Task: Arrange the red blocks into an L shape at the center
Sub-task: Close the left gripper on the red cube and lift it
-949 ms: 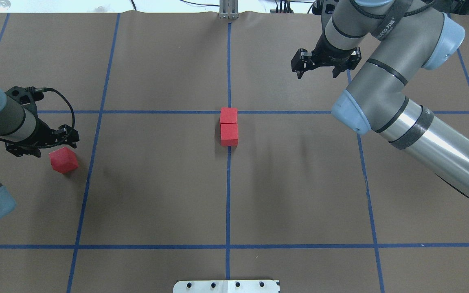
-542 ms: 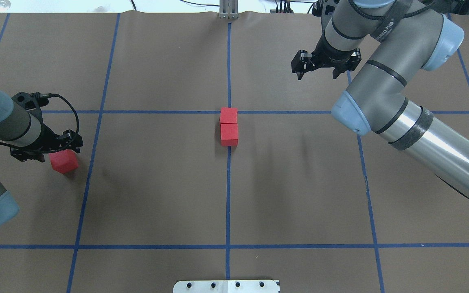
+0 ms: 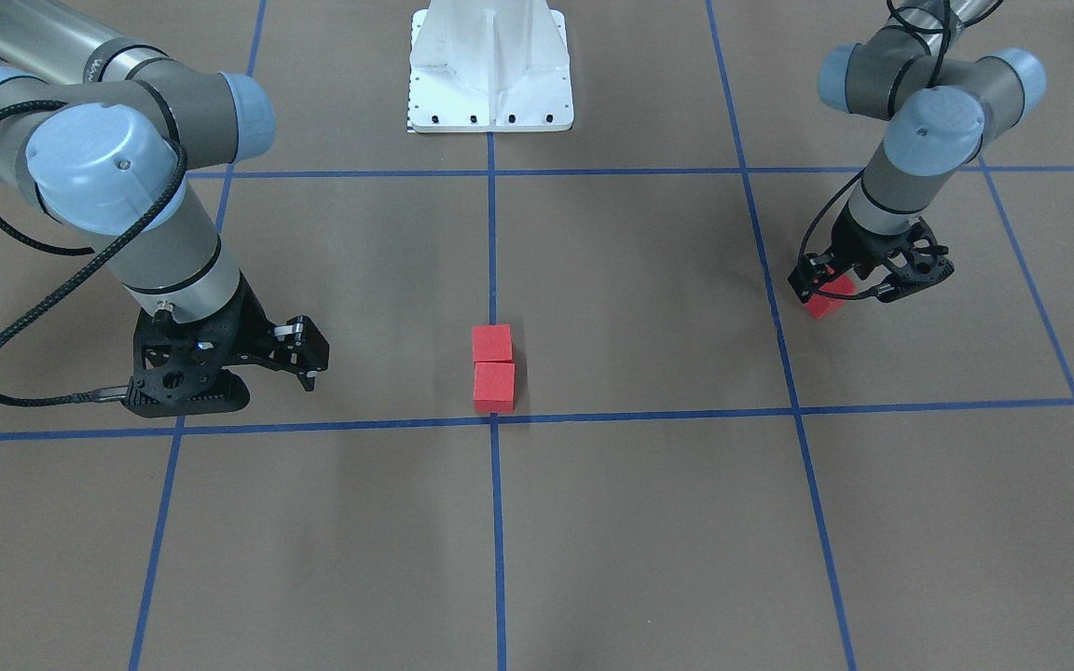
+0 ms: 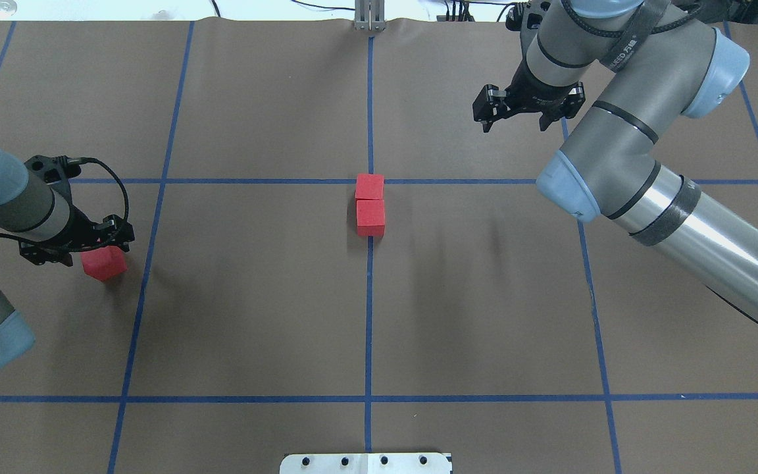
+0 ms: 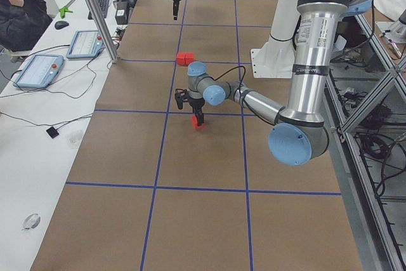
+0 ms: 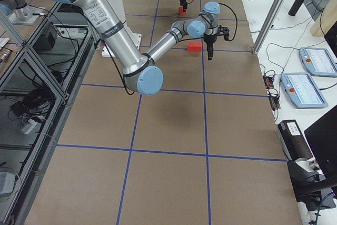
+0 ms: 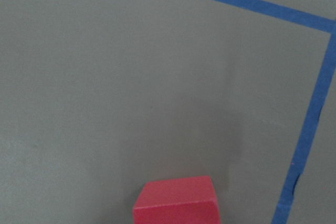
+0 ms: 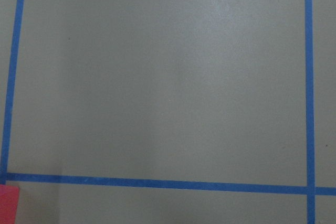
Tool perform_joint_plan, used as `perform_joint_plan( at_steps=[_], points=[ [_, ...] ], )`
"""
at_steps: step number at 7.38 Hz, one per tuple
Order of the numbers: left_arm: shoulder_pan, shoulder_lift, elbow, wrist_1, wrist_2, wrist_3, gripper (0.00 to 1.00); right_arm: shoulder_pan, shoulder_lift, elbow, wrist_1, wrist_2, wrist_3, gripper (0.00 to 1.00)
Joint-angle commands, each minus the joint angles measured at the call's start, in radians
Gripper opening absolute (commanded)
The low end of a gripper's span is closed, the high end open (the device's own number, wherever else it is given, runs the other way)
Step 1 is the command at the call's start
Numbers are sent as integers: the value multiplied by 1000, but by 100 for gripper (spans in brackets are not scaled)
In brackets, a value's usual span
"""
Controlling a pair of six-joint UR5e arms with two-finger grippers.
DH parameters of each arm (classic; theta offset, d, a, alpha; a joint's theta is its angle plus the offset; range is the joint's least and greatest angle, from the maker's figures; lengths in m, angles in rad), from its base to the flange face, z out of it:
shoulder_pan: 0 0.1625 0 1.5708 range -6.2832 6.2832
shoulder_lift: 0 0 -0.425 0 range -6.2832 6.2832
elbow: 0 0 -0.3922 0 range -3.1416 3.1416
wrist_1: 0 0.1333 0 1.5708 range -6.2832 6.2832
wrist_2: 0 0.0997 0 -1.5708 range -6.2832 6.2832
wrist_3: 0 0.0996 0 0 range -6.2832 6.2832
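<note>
One red block (image 3: 493,385) sits just beside the center (image 3: 494,418), a second block (image 3: 491,343) touching it in line. The third block (image 4: 104,264) lies well apart, skewed.

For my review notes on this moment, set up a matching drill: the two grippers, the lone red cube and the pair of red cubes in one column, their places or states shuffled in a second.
Column one
1. left gripper
2. right gripper
3. lone small matte red cube
4. pair of touching small matte red cubes

Column two
A. end to end along the middle blue tape line
B. open, over bare brown paper, no cube near
C. askew to the grid, on the robot's left
D. open, low at a cube

Pairs: 1-D, 2-B, 3-C, 4-A
</note>
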Motion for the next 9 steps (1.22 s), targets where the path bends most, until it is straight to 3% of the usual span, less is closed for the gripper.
perform_joint_plan(
  at_steps=[1, 2, 4, 6, 8, 9],
  points=[
    [0, 0, 20, -33, 0, 1, 96, -1, 0, 0, 0, -1, 0, 99],
    [0, 1, 20, -33, 0, 1, 90, -1, 0, 0, 0, -1, 2, 99],
    [0, 1, 15, -40, 2, -2, 37, -5, 0, 0, 0, -3, 8, 99],
    [-3, 3, 0, -38, 0, -5, 0, -18, 3, 6, 0, -9, 14, 99],
    [-13, -15, -63, 4, -9, -5, 0, -18, 0, 5, 0, -9, 12, 99],
    [-37, -67, -81, 91, -11, -7, 0, -16, 0, 8, 0, -7, 12, 99]
  ],
)
